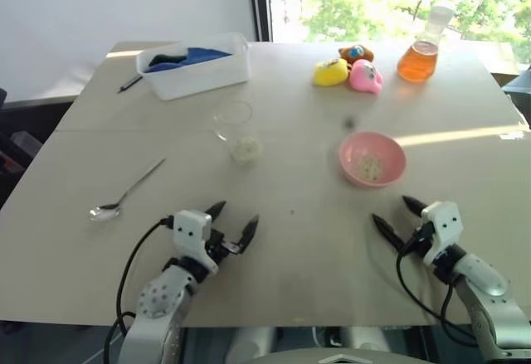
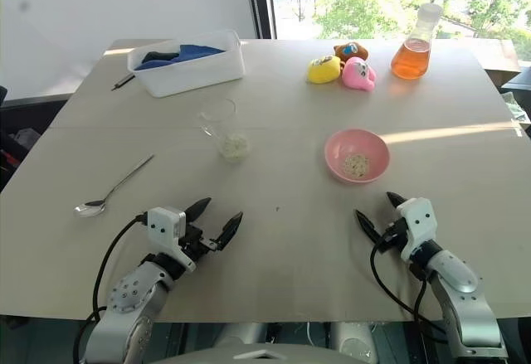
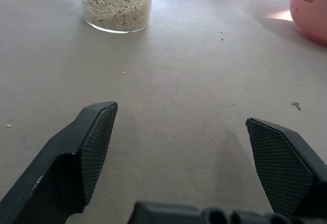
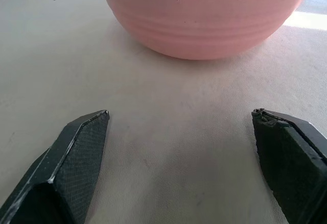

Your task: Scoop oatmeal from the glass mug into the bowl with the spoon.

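Note:
The clear glass mug [image 1: 237, 132] stands upright mid-table with pale oatmeal [image 3: 117, 3] in its bottom. To its right sits the pink bowl [image 1: 372, 157], holding a small patch of oatmeal [image 2: 356, 164]. The silver spoon [image 1: 124, 192] lies flat on the table at the left, its small bowl toward the near side. My left gripper [image 1: 232, 220] is open and empty near the front edge, right of the spoon and short of the mug. My right gripper [image 1: 399, 215] is open and empty just in front of the bowl [image 4: 204, 15].
A white plastic tub [image 1: 199, 65] with blue cloth stands at the back left, a dark pen [image 1: 129, 84] beside it. Three small toys [image 1: 348, 69] and a flask of orange liquid [image 1: 419, 55] stand at the back right. A table seam runs across at mug level.

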You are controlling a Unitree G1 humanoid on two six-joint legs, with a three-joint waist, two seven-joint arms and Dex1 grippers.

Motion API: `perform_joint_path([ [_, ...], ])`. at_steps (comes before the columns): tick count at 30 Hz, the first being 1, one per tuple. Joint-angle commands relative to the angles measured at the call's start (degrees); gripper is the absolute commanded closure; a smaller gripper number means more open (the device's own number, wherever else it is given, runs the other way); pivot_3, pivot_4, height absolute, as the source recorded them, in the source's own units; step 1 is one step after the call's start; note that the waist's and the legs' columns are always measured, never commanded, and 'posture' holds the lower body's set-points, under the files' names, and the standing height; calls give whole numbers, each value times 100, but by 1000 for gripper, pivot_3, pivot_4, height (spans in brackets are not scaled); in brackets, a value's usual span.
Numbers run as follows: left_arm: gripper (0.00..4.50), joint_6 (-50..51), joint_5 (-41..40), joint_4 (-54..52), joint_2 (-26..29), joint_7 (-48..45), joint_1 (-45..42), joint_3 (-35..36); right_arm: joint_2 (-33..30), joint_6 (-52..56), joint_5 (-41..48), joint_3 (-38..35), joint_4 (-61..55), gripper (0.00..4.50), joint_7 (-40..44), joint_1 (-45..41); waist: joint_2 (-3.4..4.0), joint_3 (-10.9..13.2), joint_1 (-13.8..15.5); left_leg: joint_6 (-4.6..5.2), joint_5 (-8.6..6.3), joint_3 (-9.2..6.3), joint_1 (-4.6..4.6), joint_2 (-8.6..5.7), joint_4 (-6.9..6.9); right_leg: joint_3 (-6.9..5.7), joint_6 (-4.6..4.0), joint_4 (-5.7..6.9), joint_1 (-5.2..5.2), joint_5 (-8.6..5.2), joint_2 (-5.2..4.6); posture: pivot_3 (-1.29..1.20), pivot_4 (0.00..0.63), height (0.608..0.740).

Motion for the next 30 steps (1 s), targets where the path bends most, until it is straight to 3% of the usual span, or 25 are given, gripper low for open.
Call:
perform_joint_path([
  [1, 52, -113, -42, 11, 13, 8, -43, 112, 139, -22, -151, -27, -111, 0, -270, 187, 0, 0, 0, 0, 0, 0, 0, 0, 0, 0, 0, 0, 0, 0, 0, 0, 150, 740],
  [7, 52, -189, 55, -2, -15, 50, 78, 117, 631, 53, -369, 87, -488, 0, -880, 427, -3, -5, -3, -4, 2, 5, 0, 2, -1, 7, -1, 8, -8, 0, 1, 0, 150, 740],
  [20, 52, -226, -36, -112, 155, 25, 310, 386, 530, 346, -417, 396, -963, 0, -767, 619, -2, -5, -4, 6, -4, 15, 2, 1, 0, 16, 0, 10, -11, 0, 2, 0, 150, 740],
  [30, 52, 154, -262, -82, 259, 416, 41, 1326, -824, 1253, 998, 320, -1479, 0, 1033, 79, -2, 0, -1, 19, -10, 17, 1, 2, 5, 16, 0, 14, -11, 0, 4, 0, 150, 740],
])
